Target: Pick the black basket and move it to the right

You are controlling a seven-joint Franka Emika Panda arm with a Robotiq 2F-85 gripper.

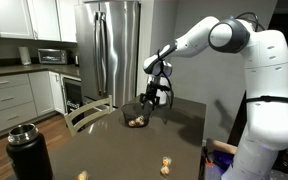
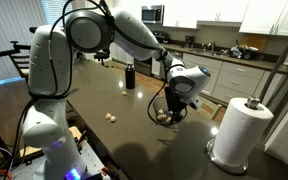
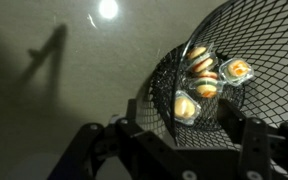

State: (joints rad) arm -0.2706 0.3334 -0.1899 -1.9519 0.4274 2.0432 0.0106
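Note:
The black basket (image 1: 134,117) is a round wire-mesh bowl standing on the dark table, with several small yellow wrapped pieces inside. It also shows in an exterior view (image 2: 167,110) and fills the right of the wrist view (image 3: 199,90). My gripper (image 1: 156,98) is right at the basket's rim, pointing down, and also shows in an exterior view (image 2: 176,100). In the wrist view its two fingers (image 3: 184,135) stand apart with the near mesh wall between them. The gripper looks open, not clamped on the rim.
A black thermos (image 1: 27,152) with a silver top stands at the near table corner and also shows in an exterior view (image 2: 129,76). Small yellow pieces (image 1: 165,162) lie loose on the table. A paper towel roll (image 2: 239,130) stands close to the basket. A chair (image 1: 87,115) is behind the table.

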